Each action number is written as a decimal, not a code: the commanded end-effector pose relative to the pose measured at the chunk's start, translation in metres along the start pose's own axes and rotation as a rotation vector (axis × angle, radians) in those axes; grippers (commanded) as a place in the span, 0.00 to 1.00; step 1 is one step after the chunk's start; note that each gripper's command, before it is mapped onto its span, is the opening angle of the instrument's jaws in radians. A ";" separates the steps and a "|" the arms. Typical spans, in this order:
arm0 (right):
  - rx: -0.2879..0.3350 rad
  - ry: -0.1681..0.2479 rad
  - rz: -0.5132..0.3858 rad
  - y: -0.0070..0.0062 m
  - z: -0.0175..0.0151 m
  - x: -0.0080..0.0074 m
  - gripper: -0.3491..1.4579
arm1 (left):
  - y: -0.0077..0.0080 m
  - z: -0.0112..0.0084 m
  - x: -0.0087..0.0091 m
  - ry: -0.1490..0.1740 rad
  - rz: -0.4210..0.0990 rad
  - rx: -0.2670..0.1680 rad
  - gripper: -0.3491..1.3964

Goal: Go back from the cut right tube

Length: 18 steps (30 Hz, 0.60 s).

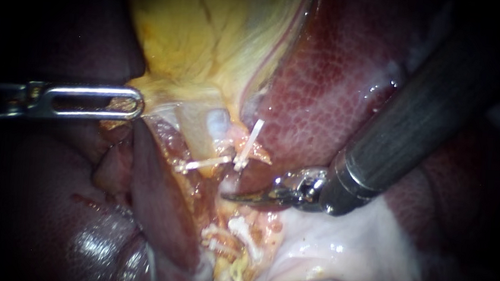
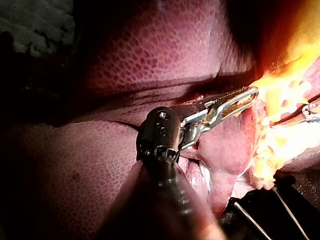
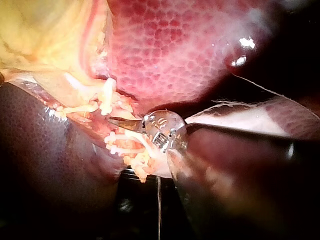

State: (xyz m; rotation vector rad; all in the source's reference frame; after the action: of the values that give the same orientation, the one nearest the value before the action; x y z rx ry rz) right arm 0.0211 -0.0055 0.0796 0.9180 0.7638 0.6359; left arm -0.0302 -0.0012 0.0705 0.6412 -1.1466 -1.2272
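Two instruments are in play. The right instrument (image 1: 235,196) comes down from the upper right of the endoscope view. Its claw is closed to a single dark curved point with nothing in it. That point sits at centre frame, right under the cut right tube (image 1: 232,181), whose pale stump hangs just below the upper clips (image 1: 248,145). The lower clips (image 1: 236,230) lie just beneath the tip, lower centre. The left instrument (image 1: 137,103) comes in from the left edge with its claw clamped on the yellow edge of the gallbladder (image 1: 210,36), holding it leftward, I judge.

Here's the danger: the tip is hemmed in by clips above and below. Any sideways sweep or lift on the way out could hook a clip and drag it off its stump, and that's the big one. The right wrist view says the same, with clips close ahead of and beside the tip. Second worry is the liver (image 1: 325,93), which lies close along the upper side of the shaft, so a swing upward would scrape it. Third, if the left claw slips, the gallbladder could drop over the stump.

Room? The line of the shaft itself, back toward the upper right, looks open. At lower right, pale soft tissue (image 1: 342,255) lies near the wrist, so there's little slack there. Straight back along its own axis, claw closed, looks the safest exit.
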 end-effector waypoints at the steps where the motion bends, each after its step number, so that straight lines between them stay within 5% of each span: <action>1: 0.004 0.001 0.000 0.0000 0.0000 0.0000 0.00 | 0.0000 0.0000 0.0000 0.000 0.000 0.001 0.00; 8: 0.026 0.036 0.012 -0.0004 0.0000 0.0000 0.03 | 0.0000 0.0000 0.0000 0.000 0.000 0.001 0.00; 10: 0.029 0.057 0.013 -0.0007 0.0001 -0.0001 0.56 | 0.0000 0.0000 0.0000 0.000 0.000 0.001 0.00; 11: 0.029 0.057 0.013 -0.0008 0.0002 0.0000 0.69 | 0.0000 0.0000 0.0000 0.000 0.000 0.001 0.00; 13: 0.029 0.057 0.013 -0.0010 0.0003 0.0000 0.83 | 0.0000 0.0000 0.0000 0.000 0.000 0.001 0.00; 18: 0.031 0.055 0.012 -0.0015 0.0002 -0.0001 0.92 | 0.0000 0.0000 0.0000 0.000 0.000 0.001 0.00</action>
State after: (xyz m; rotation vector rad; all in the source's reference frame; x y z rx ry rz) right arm 0.0215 -0.0065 0.0784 0.9359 0.8221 0.6614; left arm -0.0301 -0.0012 0.0705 0.6413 -1.1468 -1.2267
